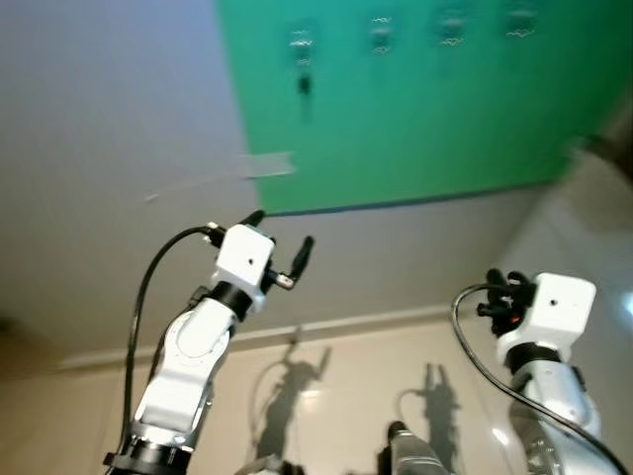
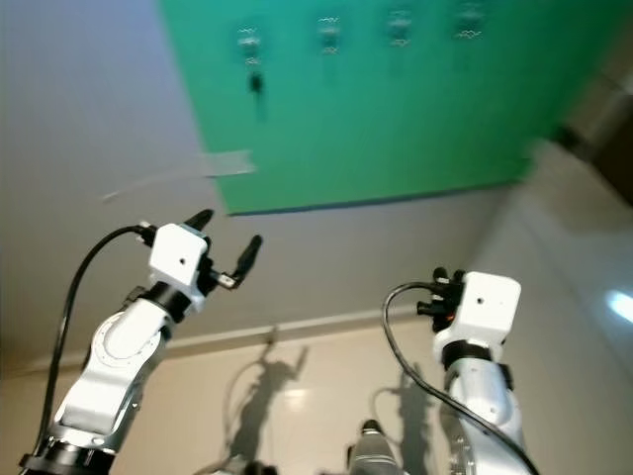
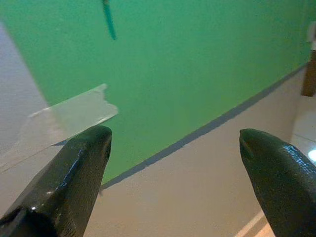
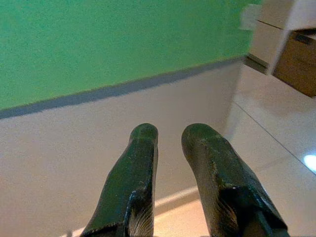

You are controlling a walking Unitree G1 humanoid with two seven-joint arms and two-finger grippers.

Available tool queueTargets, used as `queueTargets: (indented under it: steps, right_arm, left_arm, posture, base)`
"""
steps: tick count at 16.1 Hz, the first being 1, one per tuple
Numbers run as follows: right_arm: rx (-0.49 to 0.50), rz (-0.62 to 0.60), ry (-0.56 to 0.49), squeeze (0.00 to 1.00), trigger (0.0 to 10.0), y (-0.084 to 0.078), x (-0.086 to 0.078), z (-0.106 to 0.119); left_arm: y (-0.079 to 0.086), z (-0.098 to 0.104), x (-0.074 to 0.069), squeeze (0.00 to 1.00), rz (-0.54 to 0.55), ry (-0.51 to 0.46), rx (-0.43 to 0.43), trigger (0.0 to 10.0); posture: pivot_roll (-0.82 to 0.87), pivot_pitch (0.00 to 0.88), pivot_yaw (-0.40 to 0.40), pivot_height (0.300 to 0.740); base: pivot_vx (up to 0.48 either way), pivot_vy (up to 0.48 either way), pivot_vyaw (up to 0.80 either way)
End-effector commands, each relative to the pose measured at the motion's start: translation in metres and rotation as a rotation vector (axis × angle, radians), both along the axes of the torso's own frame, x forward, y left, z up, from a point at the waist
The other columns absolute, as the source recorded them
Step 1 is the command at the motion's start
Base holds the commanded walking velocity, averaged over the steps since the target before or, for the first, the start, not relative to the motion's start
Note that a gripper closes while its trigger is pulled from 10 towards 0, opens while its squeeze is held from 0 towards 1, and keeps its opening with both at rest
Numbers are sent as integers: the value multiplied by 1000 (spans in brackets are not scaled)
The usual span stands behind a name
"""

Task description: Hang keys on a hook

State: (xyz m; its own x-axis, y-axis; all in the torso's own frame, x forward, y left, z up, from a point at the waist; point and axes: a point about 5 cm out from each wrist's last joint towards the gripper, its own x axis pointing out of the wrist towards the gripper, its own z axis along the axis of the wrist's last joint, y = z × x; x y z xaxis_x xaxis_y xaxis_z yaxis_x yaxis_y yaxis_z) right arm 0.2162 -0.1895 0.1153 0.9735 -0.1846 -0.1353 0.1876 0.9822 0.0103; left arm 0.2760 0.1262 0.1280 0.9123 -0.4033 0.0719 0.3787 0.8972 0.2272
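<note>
The right gripper (image 4: 170,136) is hanging low on the robot's right side, its two black fingers drawn nearly together with a thin gap between the tips, gripping nothing; beyond them the pale wall and a strip of shiny floor (image 4: 276,128) are showing. The left gripper (image 1: 282,240) is lifting higher, out in front of the wall, its fingers (image 3: 84,163) spreading wide apart and carrying nothing, touching nothing. Its wrist camera is looking past the two tips at the lower edge of the green board (image 3: 197,64) and a piece of clear tape (image 3: 69,121) sticking across the board's corner onto the wall. Shadows of both arms are falling on the floor near the skirting. Farther up, the green board (image 1: 415,109) is carrying a row of four small hooks. The keys (image 1: 303,83) are hanging from the leftmost hook (image 1: 301,44), a dark shape dangling just below it, well above the left gripper and apart from it
</note>
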Motion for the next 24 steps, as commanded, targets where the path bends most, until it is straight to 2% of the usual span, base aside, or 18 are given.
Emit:
queueTargets:
  steps: [1,5,9,12,18,20,21,23,24]
  right_arm:
    - [-15,-24,17,0,10000,-5,2,-1]
    - [-81,-28,37,0,10000,-5,6,2]
    - [-165,48,0,0,10000,8,18,15]
    - [-203,111,4,0,10000,18,27,15]
    - [-150,130,10,0,10000,20,37,9]
    - [-141,119,4,0,10000,18,38,8]
    - [-128,94,-13,0,10000,16,37,8]
    - [-150,43,-12,0,10000,9,33,7]
    - [-153,12,8,0,10000,5,27,3]
  left_arm:
    - [1,-1,2,0,14,4,-1,10000]
    - [-1,-1,5,0,26,-10,20,10000]
    - [5,-2,8,0,92,-7,0,10000]
    - [9,0,4,0,149,-30,-11,10000]
    - [19,3,-4,0,202,-67,32,10000]
    - [20,4,-4,0,212,-73,29,10000]
    - [21,6,-2,0,207,-81,25,10000]
    - [17,8,3,0,180,-82,3,10000]
    - [10,8,7,0,138,-81,-3,10000]
  posture:
    - [-165,124,92,740]
    - [-167,113,82,740]
    - [-166,105,62,740]
    - [-133,92,2,740]
    - [-77,83,-67,740]
    - [-80,82,-63,740]
    - [-93,79,-35,740]
    - [-103,78,-14,740]
    - [-128,78,28,740]
  base:
    - [0,0,-800]
    - [0,0,-800]
    - [0,0,-800]
    - [0,0,-800]
    - [0,0,-800]
    - [0,0,-800]
    - [0,0,-800]
    - [0,0,-800]
    - [0,0,-800]
